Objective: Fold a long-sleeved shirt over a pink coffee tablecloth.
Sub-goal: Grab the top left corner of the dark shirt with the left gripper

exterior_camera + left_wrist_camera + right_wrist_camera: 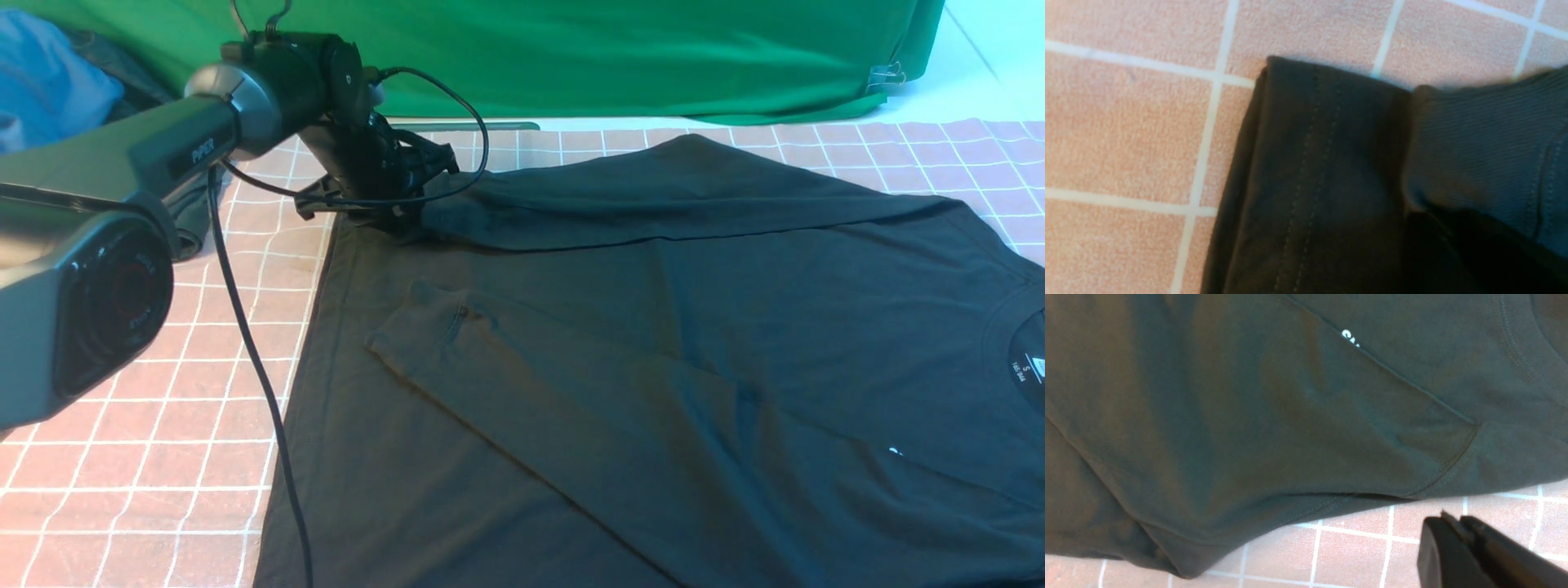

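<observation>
The black long-sleeved shirt [653, 343] lies flat on the pink coffee tablecloth [122, 457], with its collar label [1029, 367] at the right and both sleeves folded across the body. My left gripper [392, 214] is down at the far left corner, where the far sleeve's ribbed cuff [1486, 143] meets the stitched hem [1310, 183]. The cuff runs into its dark jaws, which are still closing on it. My right gripper [1447, 518] is shut and empty, over bare pink cloth [1355, 547] just off the shirt's near edge. A bit of white print [1350, 338] shows there.
A bright green cloth [571, 57] hangs along the back. A blue garment [41, 82] and a dark grey one [192, 220] lie at the far left. The left arm's black cable [253, 351] hangs down over the shirt's left edge.
</observation>
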Robot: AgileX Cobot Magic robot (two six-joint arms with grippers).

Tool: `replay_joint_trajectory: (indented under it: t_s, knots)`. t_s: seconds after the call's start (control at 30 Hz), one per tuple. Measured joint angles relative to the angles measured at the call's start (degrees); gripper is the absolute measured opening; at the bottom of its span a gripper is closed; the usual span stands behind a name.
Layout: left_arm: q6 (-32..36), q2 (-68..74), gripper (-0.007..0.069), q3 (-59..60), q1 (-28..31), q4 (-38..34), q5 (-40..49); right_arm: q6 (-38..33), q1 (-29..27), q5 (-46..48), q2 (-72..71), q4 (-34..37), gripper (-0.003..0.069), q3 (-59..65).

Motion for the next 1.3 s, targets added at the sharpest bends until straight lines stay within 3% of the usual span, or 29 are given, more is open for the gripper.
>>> replay_joint_trajectory:
  t_s: [0.17, 0.63, 0.73, 0.87, 0.9, 0.93, 1.07, 1.2, 1.3]
  knots:
    - [1.5, -0.9, 0.0013, -3.5, 0.0, -0.4, 4.3, 0.0, 0.0, 0.0, 0.0, 0.0, 0.0090, 0.0]
    - [3.3, -3.0, 0.0019, -6.5, 0.0, -0.1, 11.6, -0.4, 0.0, -0.5, 0.0, 0.0, 0.0091, 0.0]
    - [3.3, -1.4, 0.0057, -6.5, 0.0, 1.2, 11.2, -0.4, 0.0, -0.5, 0.0, 0.0, 0.0091, 0.0]
    - [3.4, 1.5, 0.0234, -6.5, 0.0, 3.9, 9.7, -0.4, 0.0, -0.7, 0.0, 0.0, 0.0091, 0.0]
    - [3.4, 1.5, 0.0234, -6.5, 0.0, 4.0, 9.7, -0.4, 0.0, -0.7, 0.0, 0.0, 0.0091, 0.0]
    - [3.6, 2.2, 0.0314, -6.5, 0.0, 4.1, 8.7, -0.4, 0.0, -0.7, 0.0, 0.0, 0.0091, 0.0]
    - [3.6, 2.9, 0.0422, -6.5, 0.0, 4.1, 7.1, -0.4, 0.0, -1.1, 0.0, 0.0, 0.0091, 0.0]
    - [4.5, 3.4, 0.0441, -6.6, 0.0, 4.1, 6.4, -0.4, 0.0, -1.7, 0.0, 0.0, 0.0093, 0.0]
    - [6.7, 3.4, 0.0370, -6.6, -0.1, 4.1, 6.2, -0.4, 0.0, -2.1, 0.0, 0.0, 0.0099, 0.0]
